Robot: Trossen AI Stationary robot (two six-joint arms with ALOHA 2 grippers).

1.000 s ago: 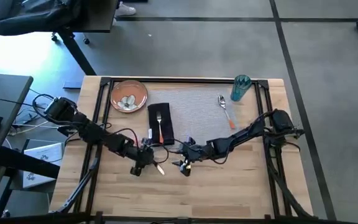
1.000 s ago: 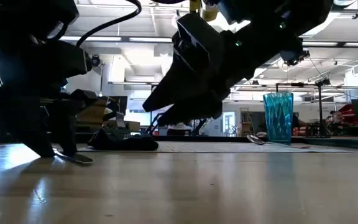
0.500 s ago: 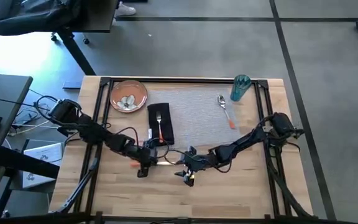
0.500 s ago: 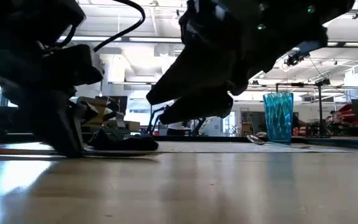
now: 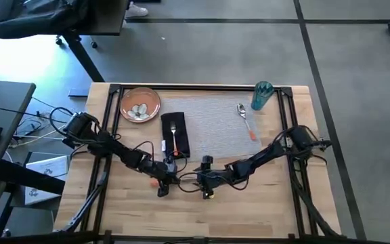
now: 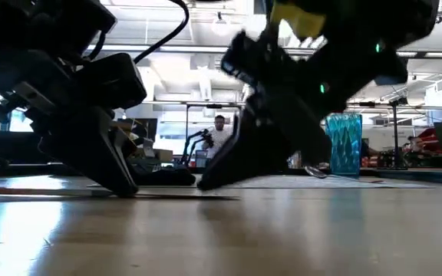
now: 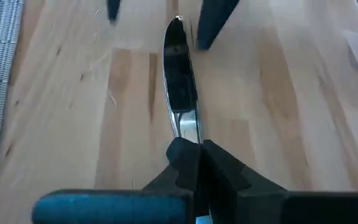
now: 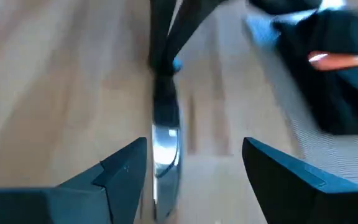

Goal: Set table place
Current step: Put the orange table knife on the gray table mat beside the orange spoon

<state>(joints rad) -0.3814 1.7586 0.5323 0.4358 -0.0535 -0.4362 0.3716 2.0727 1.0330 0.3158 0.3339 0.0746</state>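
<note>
The left gripper [image 7: 191, 163] is clamped on a knife [image 7: 180, 87] lying flat on the desk [image 5: 249, 210], at the desk's 6 o'clock side just below the placemat [image 5: 215, 125]. The right gripper [image 8: 194, 171] faces it with fingers [image 8: 120, 168] spread wide on both sides of the blade tip. On the placemat lie the napkin [image 5: 175, 139] with the fork [image 5: 174, 135] and the spoon [image 5: 246, 120]; the cup [image 5: 261, 95] stands at 1 o'clock, the plate [image 5: 140, 104] at 11 o'clock.
</note>
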